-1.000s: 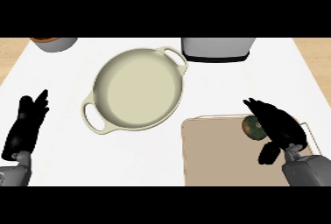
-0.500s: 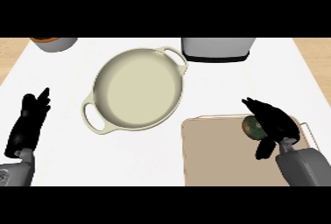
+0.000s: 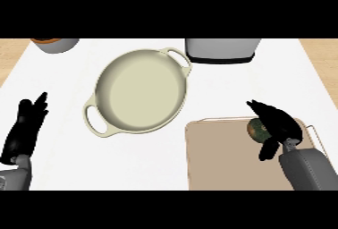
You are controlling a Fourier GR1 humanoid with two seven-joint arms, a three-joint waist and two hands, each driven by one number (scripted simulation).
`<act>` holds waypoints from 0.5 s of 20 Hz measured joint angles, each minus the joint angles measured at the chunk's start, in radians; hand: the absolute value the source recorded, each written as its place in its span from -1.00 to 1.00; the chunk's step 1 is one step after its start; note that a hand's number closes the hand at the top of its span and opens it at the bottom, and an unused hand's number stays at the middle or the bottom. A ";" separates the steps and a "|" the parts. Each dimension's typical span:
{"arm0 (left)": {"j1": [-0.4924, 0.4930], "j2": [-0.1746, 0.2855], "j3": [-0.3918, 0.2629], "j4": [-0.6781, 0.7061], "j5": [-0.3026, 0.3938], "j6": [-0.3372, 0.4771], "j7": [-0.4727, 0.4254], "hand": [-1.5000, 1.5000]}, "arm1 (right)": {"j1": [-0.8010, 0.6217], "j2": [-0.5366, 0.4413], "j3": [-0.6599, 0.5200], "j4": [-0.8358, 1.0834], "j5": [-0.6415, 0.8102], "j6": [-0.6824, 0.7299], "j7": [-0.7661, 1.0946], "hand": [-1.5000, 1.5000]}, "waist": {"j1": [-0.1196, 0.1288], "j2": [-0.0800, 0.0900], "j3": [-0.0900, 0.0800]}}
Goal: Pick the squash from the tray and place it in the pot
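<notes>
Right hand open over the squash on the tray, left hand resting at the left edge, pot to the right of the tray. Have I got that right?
Not quite: the head view shows the pot left of the tray, not right. The rest holds: right hand open over the squash on the tray, left hand resting at the left edge.

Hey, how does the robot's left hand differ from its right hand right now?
The left hand is open with straight fingers pointing up; the right hand is open too, its fingers extended over the squash. The left hand rests at the view's left over the white counter, while the right hand is over the far right part of the tray. Both are black, on grey forearms.
</notes>
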 measured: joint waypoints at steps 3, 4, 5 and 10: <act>0.008 -0.010 0.006 -0.009 -0.005 -0.005 -0.002 0.00 | -0.022 0.003 -0.011 0.045 0.005 -0.005 -0.034 1.00 | 0.001 -0.001 -0.002; -0.001 -0.013 0.007 -0.002 -0.008 -0.005 0.003 0.00 | -0.024 0.002 -0.012 0.053 0.012 -0.026 -0.053 1.00 | 0.001 -0.002 -0.003; -0.001 -0.011 0.011 -0.002 -0.007 -0.010 0.000 0.00 | -0.021 -0.001 -0.009 0.051 0.019 -0.044 -0.070 1.00 | 0.001 -0.002 -0.003; 0.006 -0.023 0.012 -0.006 -0.014 -0.015 -0.002 0.00 | -0.034 0.004 0.010 0.088 0.081 -0.150 -0.125 1.00 | 0.003 -0.002 -0.005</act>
